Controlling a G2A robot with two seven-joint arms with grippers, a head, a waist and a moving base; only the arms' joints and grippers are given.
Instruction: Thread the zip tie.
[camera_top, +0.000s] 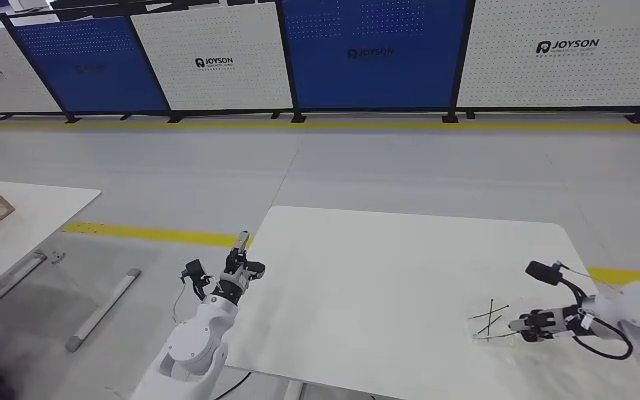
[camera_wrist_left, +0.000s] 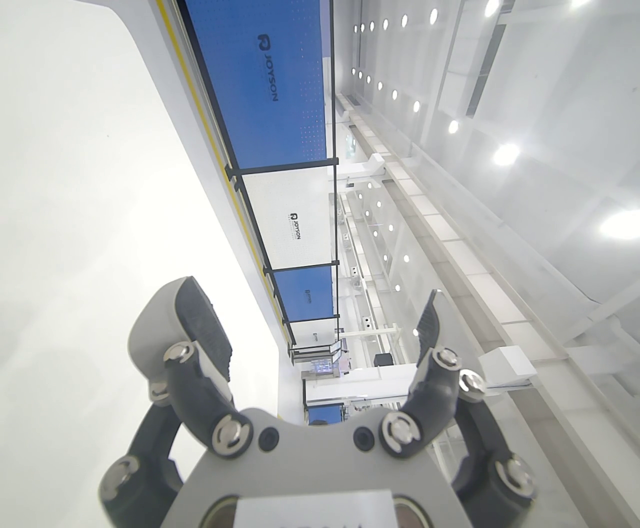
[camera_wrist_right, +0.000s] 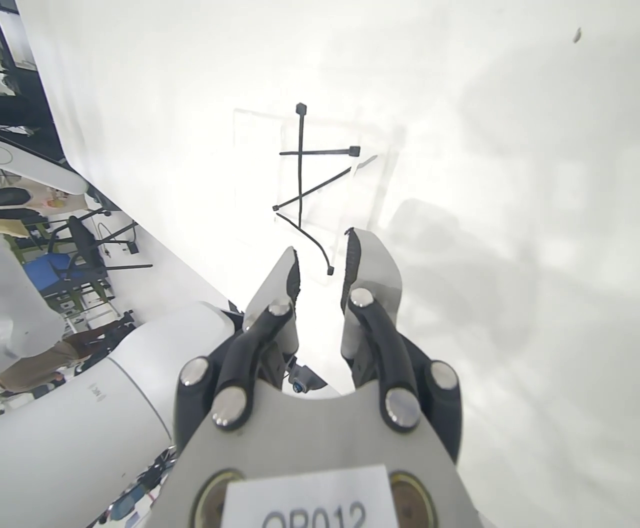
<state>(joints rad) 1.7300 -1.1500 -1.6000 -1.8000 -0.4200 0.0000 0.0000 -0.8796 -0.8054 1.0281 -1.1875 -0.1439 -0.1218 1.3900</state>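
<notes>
Several black zip ties (camera_top: 490, 319) lie crossed in a small heap near the white table's right front corner. In the right wrist view the zip ties (camera_wrist_right: 300, 165) rest on what looks like a faint clear sheet (camera_wrist_right: 380, 165). The curved one's head (camera_wrist_right: 330, 270) lies just ahead of my right gripper (camera_wrist_right: 322, 243), which is open with a narrow gap and holds nothing. From above, the right gripper (camera_top: 516, 325) sits just to the right of the heap. My left gripper (camera_top: 241, 245) is at the table's left edge, far from the ties. It is wide open and empty (camera_wrist_left: 312, 290).
The white table (camera_top: 400, 270) is bare between the two arms. A second white table (camera_top: 40, 205) stands off to the left across a gap of floor. Blue and white perforated panels (camera_top: 370, 50) line the back, well beyond the table.
</notes>
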